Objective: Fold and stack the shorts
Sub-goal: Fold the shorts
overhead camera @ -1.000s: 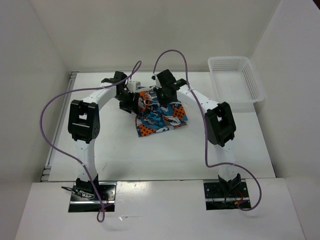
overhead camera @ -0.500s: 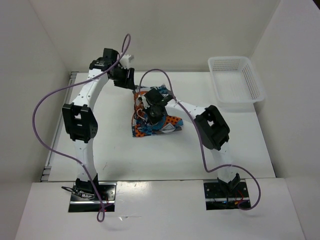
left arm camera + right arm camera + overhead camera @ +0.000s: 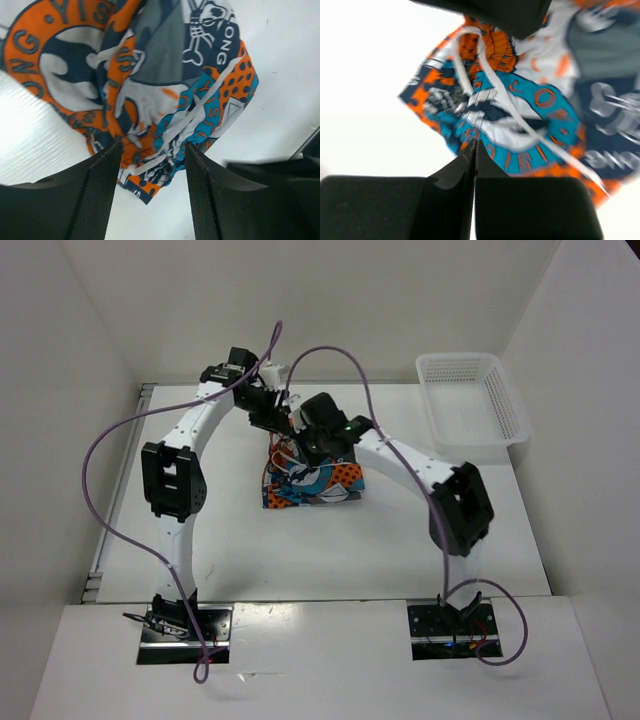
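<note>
Your shorts (image 3: 312,485) lie in a bunched heap near the middle of the white worktop (image 3: 300,550), a little toward its far side, well apart from the white mesh basket (image 3: 505,405) at the far right corner. Both arms reach in over the far edge of the heap. Your left gripper (image 3: 276,423) is released: in its wrist view the two black fingers (image 3: 100,190) stand apart with nothing between them, and the crumpled print shows below and beyond them. Your right gripper (image 3: 314,452) is clenched, its fingertips pressed together in the air above the fabric and the white drawstring (image 3: 470,75), which loops across the teal and orange print. That view is blurred, but no fold can be seen pinched between the tips.
</note>
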Available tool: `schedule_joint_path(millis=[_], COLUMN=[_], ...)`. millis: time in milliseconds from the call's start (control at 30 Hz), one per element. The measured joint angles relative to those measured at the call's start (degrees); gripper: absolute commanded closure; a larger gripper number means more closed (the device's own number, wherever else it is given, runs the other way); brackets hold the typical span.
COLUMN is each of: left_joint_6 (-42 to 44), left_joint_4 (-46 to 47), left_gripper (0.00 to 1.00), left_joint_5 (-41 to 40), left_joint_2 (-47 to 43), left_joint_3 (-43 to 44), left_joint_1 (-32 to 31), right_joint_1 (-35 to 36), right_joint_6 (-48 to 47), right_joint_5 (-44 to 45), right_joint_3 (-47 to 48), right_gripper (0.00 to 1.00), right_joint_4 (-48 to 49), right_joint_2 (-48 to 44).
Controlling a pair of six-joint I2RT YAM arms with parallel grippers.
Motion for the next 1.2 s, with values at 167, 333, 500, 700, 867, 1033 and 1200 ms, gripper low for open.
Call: schedule_joint_path(millis=[167, 333, 500, 700, 867, 1033, 1200], left_joint_6=[-0.04, 0.02, 0.02, 0.02, 0.02, 0.02, 0.04], left_joint_4=[0.87, 1.75, 4.24, 7.45, 8.87, 9.92, 11.37], left_gripper=[0.47, 0.5, 0.5, 0.51, 0.51, 0.47, 0.35], left_joint_5=[-1.51, -5.22, -10.91, -18.97, -22.93, -23.76, -23.06], left_joint_2=[-1.05, -3.32, -0.79, 6.69, 10.21, 11.47, 11.43], left_joint_3=[-1.33, -5.99, -6.29, -2.78, -2.56, -2.56, -3.1], left_joint_1=[-3.96, -8.94, -9.33, -7.72, -6.78, -6.36, -6.36], right_joint_1=[-1.49, -8.33, -10.67, -10.16, -10.69, -11.56, -11.78], right_joint_6=[0.31, 3.34, 4.83, 5.62, 6.91, 7.65, 7.48], right_joint_5=[0.57, 0.09, -0.37, -2.05, -2.73, -3.52, -7.06], right_joint_3=[-7.15, -12.55, -17.35, -23.39, -26.47, -26.84, -26.56], right_gripper=[1.0, 1.0, 1.0, 1.0, 1.0, 1.0, 1.0], right_joint_4=[1.95, 3.21, 3.5, 5.18, 5.9, 6.88, 6.75], right_joint_2=[-14.32, -17.66, -13.25, -8.17, -5.79, -5.35, -5.09])
